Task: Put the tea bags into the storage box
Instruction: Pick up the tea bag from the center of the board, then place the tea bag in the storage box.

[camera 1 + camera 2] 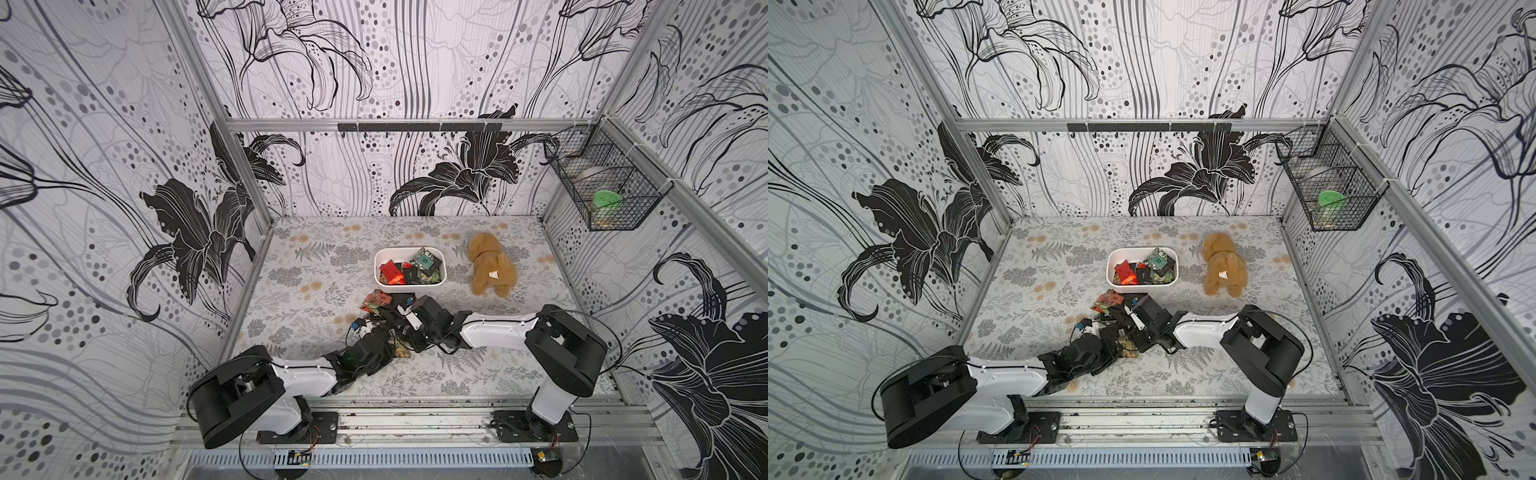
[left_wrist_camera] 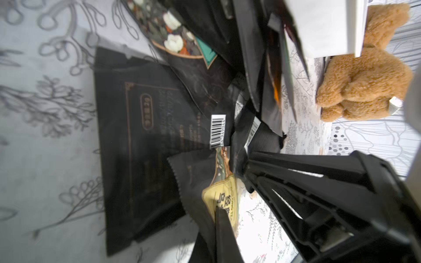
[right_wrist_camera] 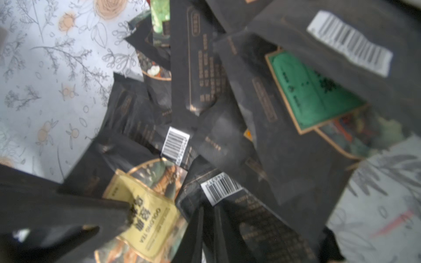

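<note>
The left claw (image 2: 232, 189) is closed on the yellow-label tea bag (image 2: 219, 197), pinching its thin edge to lift it. The right claw (image 3: 207, 218) sits nearly closed among tea bags (image 1: 386, 305); I cannot tell whether it grips one. The partly filled storage box (image 1: 377, 270) stands just beyond on the surface (image 1: 316, 266).

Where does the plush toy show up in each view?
Top view: plush toy right of the storage box.
Top view: plush toy, same spot.
Left wrist: beyond the tea bags.
Right wrist: not in it.
Shared landmark: yellow-label tea bag, in all four.
</note>
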Available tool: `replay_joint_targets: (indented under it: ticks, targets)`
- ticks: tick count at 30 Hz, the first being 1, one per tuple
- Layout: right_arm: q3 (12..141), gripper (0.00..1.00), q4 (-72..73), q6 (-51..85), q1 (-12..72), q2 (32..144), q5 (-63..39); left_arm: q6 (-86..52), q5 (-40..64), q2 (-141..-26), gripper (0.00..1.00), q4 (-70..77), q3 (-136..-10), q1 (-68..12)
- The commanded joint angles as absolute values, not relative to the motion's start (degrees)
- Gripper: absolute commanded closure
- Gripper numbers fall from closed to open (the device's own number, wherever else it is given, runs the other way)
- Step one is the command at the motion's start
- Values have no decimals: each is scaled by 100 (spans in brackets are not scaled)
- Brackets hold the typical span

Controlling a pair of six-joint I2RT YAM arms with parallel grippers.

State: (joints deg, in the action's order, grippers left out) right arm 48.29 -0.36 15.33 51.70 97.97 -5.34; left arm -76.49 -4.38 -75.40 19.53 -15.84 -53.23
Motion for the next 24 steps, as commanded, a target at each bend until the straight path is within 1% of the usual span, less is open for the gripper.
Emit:
replay_joint_targets:
  ticks: [1, 5, 7, 10, 13, 14, 16, 19, 21, 24]
  targets:
    - [4565, 84, 71, 1484, 5212, 9338, -557, -7457, -568, -6993, 100, 1302, -1643, -5341]
    - [4157, 80, 438, 1558, 5212, 8712, -176, -7166, -549, -6126, 100, 439, -1813, -5340]
    - [3963, 77, 586, 1625, 5212, 8401, 84, -6850, -721, -5697, 100, -319, -2134, -5342]
    - [3705, 74, 728, 1767, 5212, 7959, 658, -6382, -1115, -5267, 100, -1453, -2724, -5320]
    - [3551, 69, 635, 2057, 5187, 7650, 1446, -6075, -1749, -5240, 100, -2313, -3443, -5319]
    - [3550, 69, 513, 2179, 5127, 7593, 1703, -6041, -2066, -5327, 100, -2597, -3725, -5313]
    - [3516, 69, 335, 2389, 4932, 7526, 1841, -5859, -2525, -5599, 100, -2814, -4230, -5309]
    - [3375, 69, 260, 2648, 4402, 7378, 1615, -5431, -2916, -6302, 100, -2810, -5051, -5236]
    - [3216, 69, 316, 2749, 3981, 7236, 1218, -5126, -2893, -6939, 100, -2770, -5672, -5063]
    - [3012, 68, 452, 2787, 3636, 7027, 798, -4774, -2221, -7953, 100, -2582, -6503, -4643]
